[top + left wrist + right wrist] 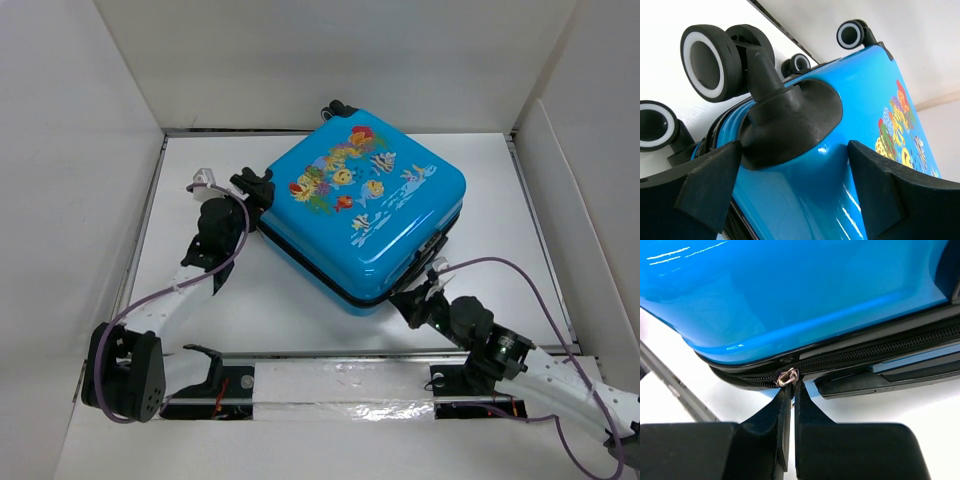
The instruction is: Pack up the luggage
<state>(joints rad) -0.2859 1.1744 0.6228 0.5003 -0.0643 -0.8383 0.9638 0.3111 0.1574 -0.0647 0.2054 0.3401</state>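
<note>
ok so the right gripper (791,389) is pinched basically all the way closed, tips right under the zipper pull (788,376). Only its lil metal ring shows, the tab is hidden btw the pads, but imo that's what it has hold of. The left gripper (795,187) is spread wide and holds nothing. It straddles a rounded corner of the luggage (365,215) by the wheel mount (790,120), can't tell if the pads touch the shell. The case lies flat, fish print up, lid down, turned diagonally around the middle of the table (200,300) btw the two arms. What could go wrong imo: the pull is tiny smooth metal, so tugging at an off angle could pop it out of the pinch. The zipper track (880,352) curves round a corner right there, so the slider could jam. And w/ the left jaws not clamped, the glossy shell may just slide or spin on the smooth white top instead of the zip moving. Materials: shiny blue hard plastic w/ rounded edges, fine black zip teeth, matte black rubbery wheel (707,62) w/ a white ring.
</note>
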